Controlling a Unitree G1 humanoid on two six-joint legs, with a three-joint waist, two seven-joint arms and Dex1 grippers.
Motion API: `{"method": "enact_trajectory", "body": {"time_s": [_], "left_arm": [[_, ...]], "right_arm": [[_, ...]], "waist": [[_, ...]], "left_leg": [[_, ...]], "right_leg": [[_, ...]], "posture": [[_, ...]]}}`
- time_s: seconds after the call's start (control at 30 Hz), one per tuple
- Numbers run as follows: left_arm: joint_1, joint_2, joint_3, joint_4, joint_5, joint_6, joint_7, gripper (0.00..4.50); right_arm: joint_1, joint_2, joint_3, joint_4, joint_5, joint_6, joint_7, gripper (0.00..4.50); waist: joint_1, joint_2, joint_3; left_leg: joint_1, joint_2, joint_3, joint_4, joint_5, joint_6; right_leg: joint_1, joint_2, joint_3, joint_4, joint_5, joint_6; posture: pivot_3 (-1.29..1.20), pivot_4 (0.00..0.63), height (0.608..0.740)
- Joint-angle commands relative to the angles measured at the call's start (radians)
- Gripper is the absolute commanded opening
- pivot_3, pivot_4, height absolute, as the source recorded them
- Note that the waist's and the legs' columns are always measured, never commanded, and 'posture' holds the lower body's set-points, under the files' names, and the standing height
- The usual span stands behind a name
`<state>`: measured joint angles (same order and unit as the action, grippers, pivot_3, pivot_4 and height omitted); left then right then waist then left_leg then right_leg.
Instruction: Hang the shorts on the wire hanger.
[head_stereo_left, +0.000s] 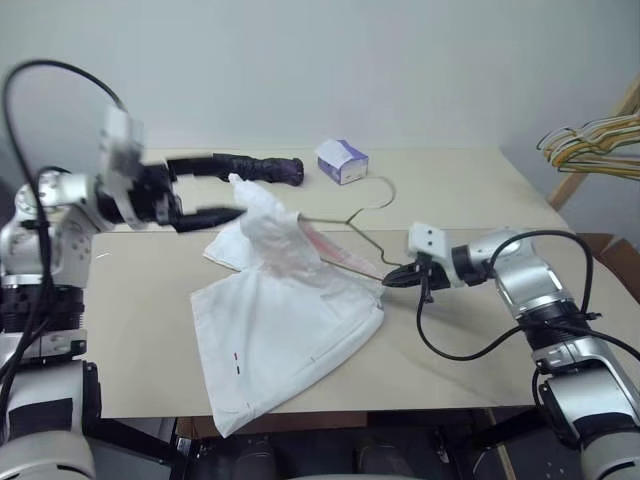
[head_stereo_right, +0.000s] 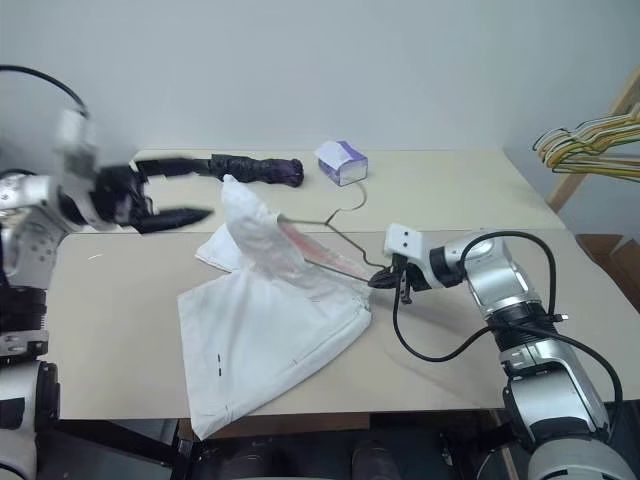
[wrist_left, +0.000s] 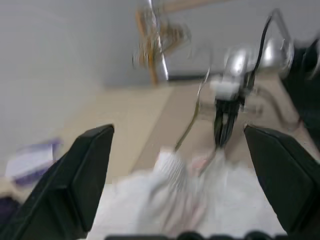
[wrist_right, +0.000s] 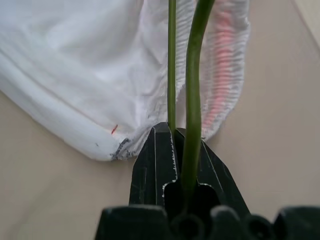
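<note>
1. You won't find any words to read here. The small white and purple box (head_stereo_left: 342, 160) at the 12 o'clock end of the table has no writing you can make out.
2. The table (head_stereo_left: 140, 330) is pale beige and smooth. A thin line crosses it from 9 to 3 o'clock, like two tops pushed together.
3. Behind the table is a plain light grey wall (head_stereo_left: 320, 60). Off at 2 o'clock hangs a bunch of yellow, green and white hangers (head_stereo_left: 592, 145) on a wooden stand.
4. A dark folded umbrella (head_stereo_left: 250, 166) lies at 11 o'clock, near the far edge.
5. The shorts (head_stereo_left: 275, 345) are white and thin. They lie in the middle of the table, spreading toward 6 o'clock, with one bunched part lifted up.
6. The wire hanger (head_stereo_left: 355, 222) pokes out of the shorts, with its hook pointing toward the box at 12 o'clock.
7. Your right gripper (head_stereo_left: 390, 279) at 3 o'clock is pinched tight on the wire hanger, just beside the waistband.
8. Your left gripper (head_stereo_left: 205, 192) at 10 o'clock is spread wide and holds nothing. It hangs above the table beside the lifted cloth.
</note>
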<state>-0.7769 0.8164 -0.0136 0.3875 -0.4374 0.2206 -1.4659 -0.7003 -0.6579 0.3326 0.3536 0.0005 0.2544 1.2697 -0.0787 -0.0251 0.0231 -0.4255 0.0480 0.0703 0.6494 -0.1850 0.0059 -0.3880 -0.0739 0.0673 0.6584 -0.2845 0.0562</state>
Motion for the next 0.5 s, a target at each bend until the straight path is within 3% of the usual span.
{"method": "enact_trajectory", "body": {"time_s": [0.03, 0.3, 0.5], "left_arm": [[-0.102, -0.002, -0.107, 0.115, 0.187, -0.207, -0.045, 4.47], [-0.218, -0.128, -0.175, 0.320, 0.253, -0.296, -0.145, 4.47], [-0.262, -0.117, -0.248, 0.410, 0.237, -0.333, -0.149, 4.47]], "right_arm": [[-0.014, 0.002, 0.022, -0.059, -0.064, 0.021, -0.051, 0.00], [0.011, 0.043, 0.045, -0.139, -0.085, 0.121, -0.078, 0.00], [0.005, 0.059, 0.042, -0.187, -0.096, 0.201, -0.101, 0.00]], "waist": [[0.003, 0.000, 0.000], [0.005, 0.000, 0.000], [-0.017, 0.000, 0.000]], "left_leg": [[-0.001, 0.000, 0.000, 0.000, 0.000, 0.000], [-0.004, 0.000, 0.000, 0.001, 0.000, 0.000], [-0.005, 0.001, -0.001, 0.001, 0.000, 0.000]], "right_leg": [[0.000, 0.000, 0.000, 0.000, 0.000, 0.000], [-0.003, 0.000, 0.000, 0.000, 0.000, 0.000], [-0.004, 0.000, 0.000, 0.001, 0.000, 0.000]], "posture": [[-0.06, 0.000, 0.740], [-0.09, 0.000, 0.740], [-0.10, 0.000, 0.740]]}}
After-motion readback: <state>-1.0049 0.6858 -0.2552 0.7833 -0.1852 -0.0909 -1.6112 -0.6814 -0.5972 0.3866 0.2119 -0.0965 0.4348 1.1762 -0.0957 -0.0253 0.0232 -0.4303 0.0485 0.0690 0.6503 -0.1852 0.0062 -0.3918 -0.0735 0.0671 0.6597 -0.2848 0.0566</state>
